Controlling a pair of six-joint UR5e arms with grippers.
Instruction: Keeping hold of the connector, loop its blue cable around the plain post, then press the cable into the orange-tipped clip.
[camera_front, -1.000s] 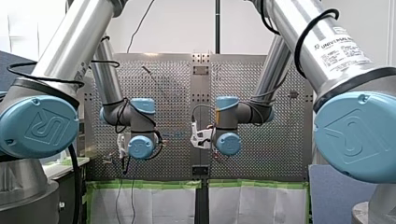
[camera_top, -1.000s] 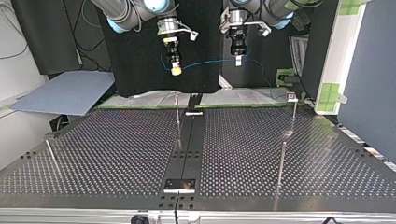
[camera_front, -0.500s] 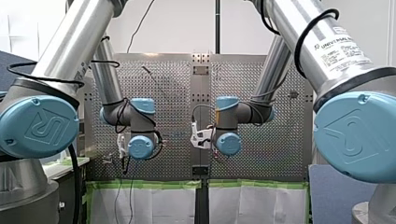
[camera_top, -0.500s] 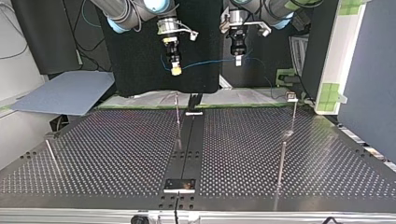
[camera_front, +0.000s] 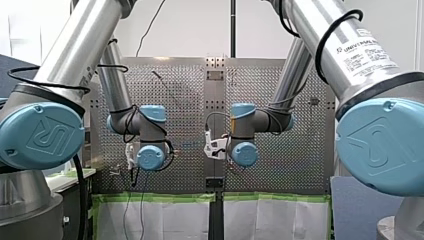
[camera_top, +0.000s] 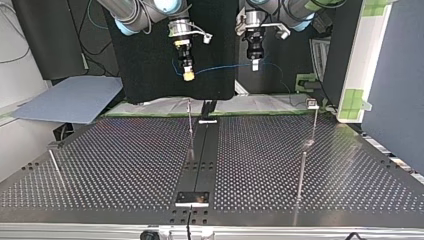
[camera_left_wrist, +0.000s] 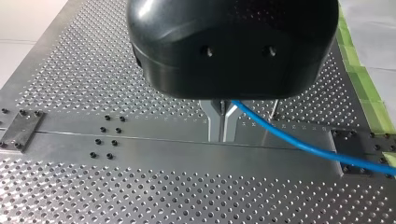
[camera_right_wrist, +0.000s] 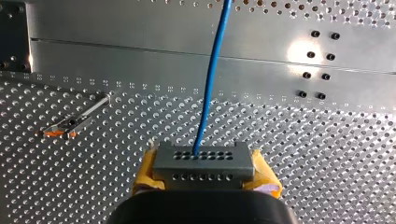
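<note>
Holding the grey, hole-dotted connector clamped in our yellow-padded right gripper, high over the counter, we should descend slowly with the thin blue cable taut. Our left gripper pinches that cable; the orange-tipped clip lies at the connector's ten o'clock.

The perforated table bears a central dark plate, thin posts and an orange-tipped clip.

- Two silver robot arms with pale blue joints, my left arm and my right arm.
- Two grippers there: my left gripper, my right gripper.
- One thin blue cable.
- One grey block connector.
- Four thin metal posts standing.
- One orange-tipped clip.
</note>
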